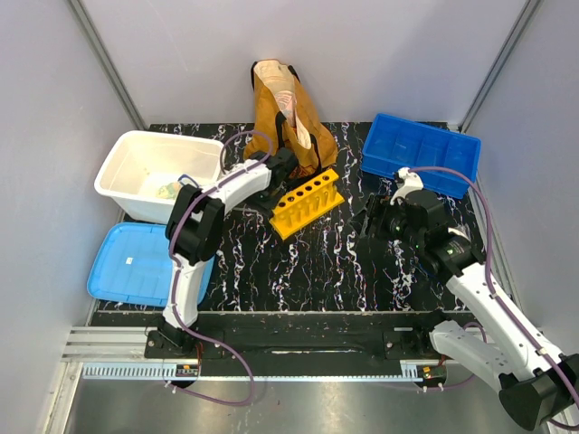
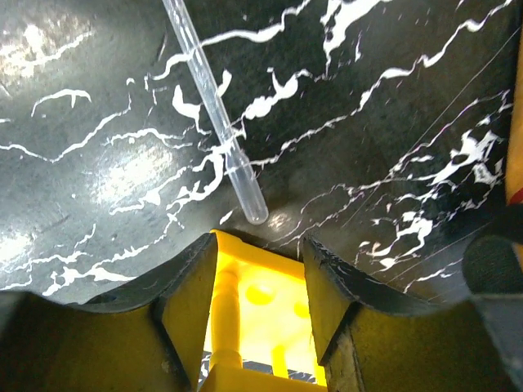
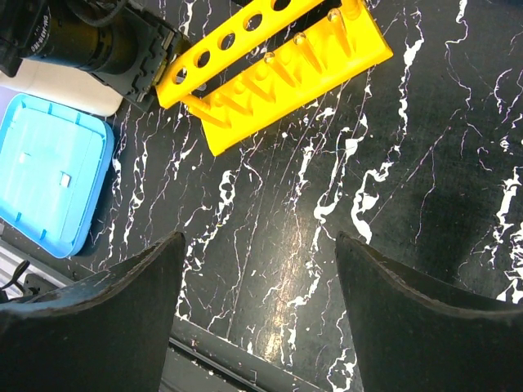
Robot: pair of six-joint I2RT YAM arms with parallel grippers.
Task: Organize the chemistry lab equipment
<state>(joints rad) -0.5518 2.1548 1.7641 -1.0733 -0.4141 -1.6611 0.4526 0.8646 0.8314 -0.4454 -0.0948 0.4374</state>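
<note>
The yellow test-tube rack lies at the centre of the black marbled table, its row of holes showing in the right wrist view. My left gripper is part open at the rack's left end, and the yellow post and shelf fill the gap between its fingers. A thin clear tube lies loose on the table just beyond those fingertips. My right gripper hangs open to the right of the rack, above bare table, with nothing between its fingers.
A white tub stands at the back left, with a light blue lid in front of it. A blue compartment tray sits at the back right. A mustard-brown tote bag stands behind the rack.
</note>
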